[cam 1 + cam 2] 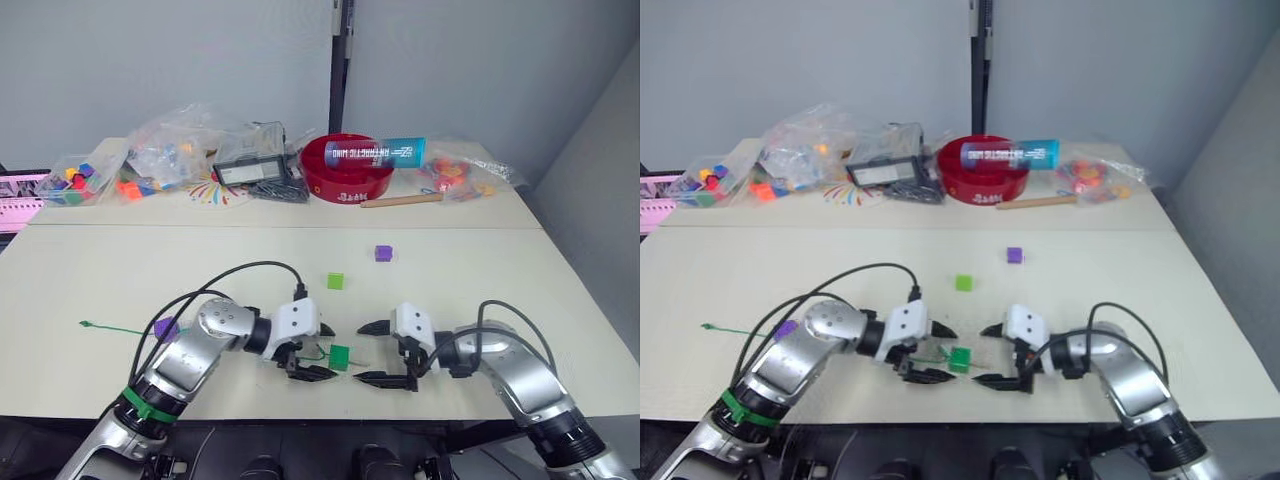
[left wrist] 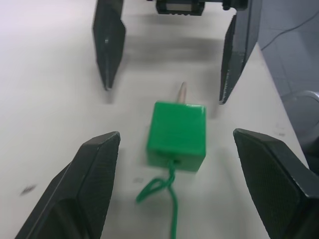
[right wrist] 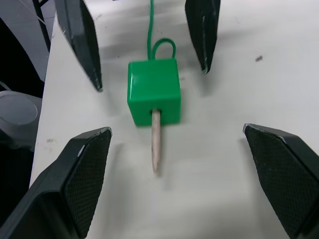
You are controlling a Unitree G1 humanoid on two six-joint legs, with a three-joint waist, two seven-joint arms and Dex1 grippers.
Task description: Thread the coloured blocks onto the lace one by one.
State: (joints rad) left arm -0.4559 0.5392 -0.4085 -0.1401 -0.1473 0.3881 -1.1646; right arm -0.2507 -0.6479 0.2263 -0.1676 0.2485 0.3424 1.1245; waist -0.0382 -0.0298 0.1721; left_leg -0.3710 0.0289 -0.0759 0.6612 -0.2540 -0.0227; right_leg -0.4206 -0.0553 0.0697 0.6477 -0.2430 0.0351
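Looking down over a pale cream table (image 1: pixel 120 270) with a seam running across it, a second table section (image 1: pixel 300 212) butting against a grey wall (image 1: pixel 160 60) behind.

Lying near the front edge between both grippers: darker green block (image 1: pixel 339 356), already strung on the lace (image 2: pixel 169 199), pale stiff tip (image 3: pixel 156 144) poking out the side facing the right gripper (image 1: pixel 380 352). Trailing away leftward across the table, the green string, its far end (image 1: pixel 85 324) resting well apart from the block.

Hovering just left of the block, the left gripper (image 1: pixel 308 350), fingers spread wide, touching nothing. Facing it from the right, the right gripper, fingers likewise spread, gripping nothing.

Sitting loose farther back: light green block (image 1: pixel 336 281) near the middle, 1 purple block (image 1: pixel 383 254) beyond it to the right, another purple block (image 1: pixel 165 328) beside the left arm.

Crowding the rear section: clear bags of toy pieces (image 1: pixel 170 150), a black device (image 1: pixel 248 171), a red bowl (image 1: pixel 345 168) with a blue tube (image 1: pixel 375 152) across it, a wooden stick (image 1: pixel 402 201).
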